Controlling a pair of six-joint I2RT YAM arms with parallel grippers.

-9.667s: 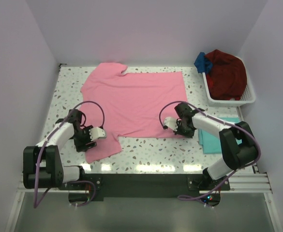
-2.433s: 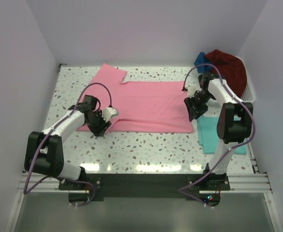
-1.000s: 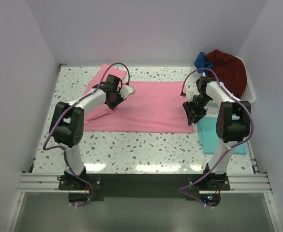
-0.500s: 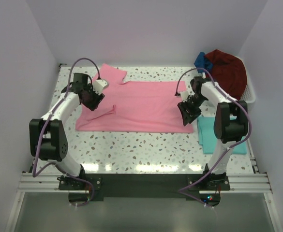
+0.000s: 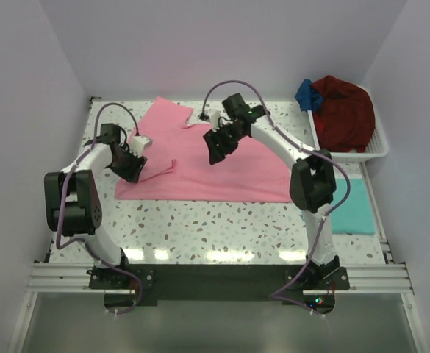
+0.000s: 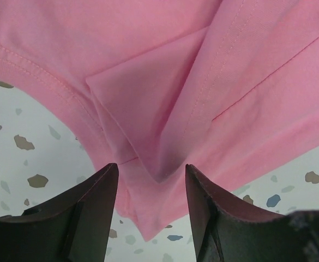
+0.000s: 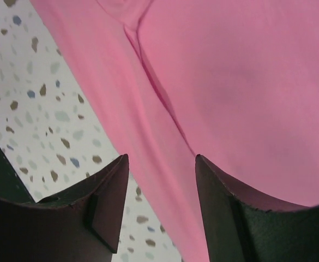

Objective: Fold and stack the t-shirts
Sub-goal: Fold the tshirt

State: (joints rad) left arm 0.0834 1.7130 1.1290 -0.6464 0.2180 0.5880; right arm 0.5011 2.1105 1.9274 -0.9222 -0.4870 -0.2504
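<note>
The pink t-shirt (image 5: 229, 165) lies flat across the back half of the table, its left sleeve folded in as a flap (image 6: 148, 109). My left gripper (image 5: 132, 170) hovers open over the shirt's left edge, its jaws (image 6: 151, 170) straddling the flap's corner without touching it. Open too, my right gripper (image 5: 215, 153) hangs above the middle of the shirt's body, over a long crease (image 7: 161, 158) by the cloth's edge. A folded teal t-shirt (image 5: 350, 213) rests at the right. Dark red (image 5: 343, 110) and blue (image 5: 305, 94) garments fill the basket.
A white basket (image 5: 376, 151) stands at the back right corner. The speckled tabletop (image 5: 215, 220) shows in front of the pink shirt. Purple walls close in on three sides. The right arm reaches diagonally across the shirt's right half.
My left gripper let go of the folded sleeve and drew back to the shirt's left edge. My right arm swung from the shirt's right edge to the middle of its body, uncovering the teal shirt.
</note>
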